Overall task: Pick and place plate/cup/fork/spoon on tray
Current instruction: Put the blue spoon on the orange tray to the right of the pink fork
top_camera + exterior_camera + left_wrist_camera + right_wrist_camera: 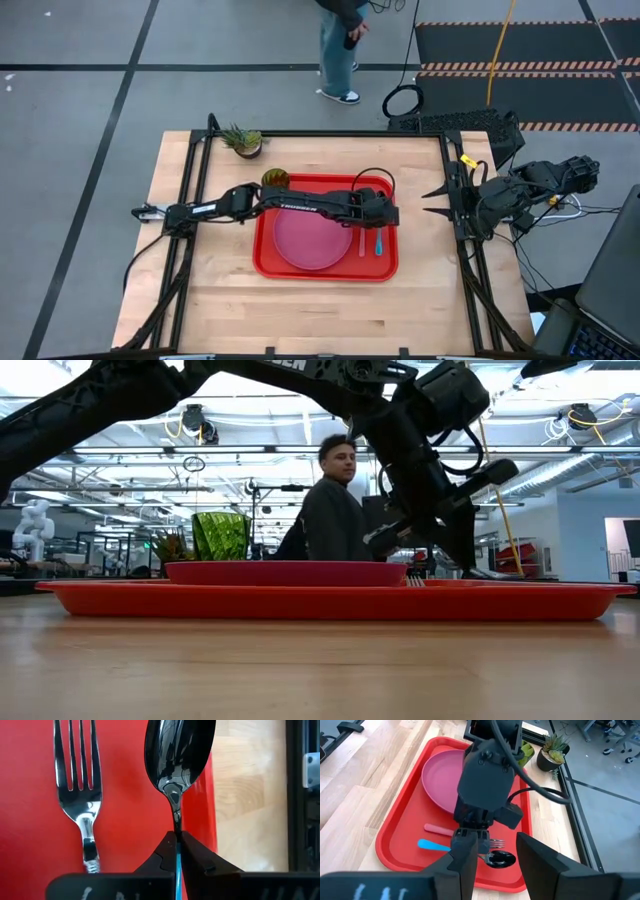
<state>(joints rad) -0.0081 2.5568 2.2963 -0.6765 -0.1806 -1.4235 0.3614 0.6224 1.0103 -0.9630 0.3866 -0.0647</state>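
**Three pieces down, the spoon at the point of release**

Three of your four pieces look settled on the tray (268, 262): the plate (312, 238) lies on its left half, and the fork (80, 795) rests flat beside the plate. The cup (275, 179) sits on the tray, in its far left corner.

Your left gripper (178, 851) has its jaws narrowed on the light blue handle of the spoon (177, 755), low over the tray's right strip, with the spoon parallel to the fork and close beside it. The step in hand seems to be setting the spoon down; next you'd likely part the jaws and lift straight up, so the handle isn't dragged into the fork or over the rim.

Your right gripper (490, 865) waits at the counter's right edge, jaws spread. A potted plant (242, 141) stands near the cup; mind it when reaching there. A person stands beyond the counter.
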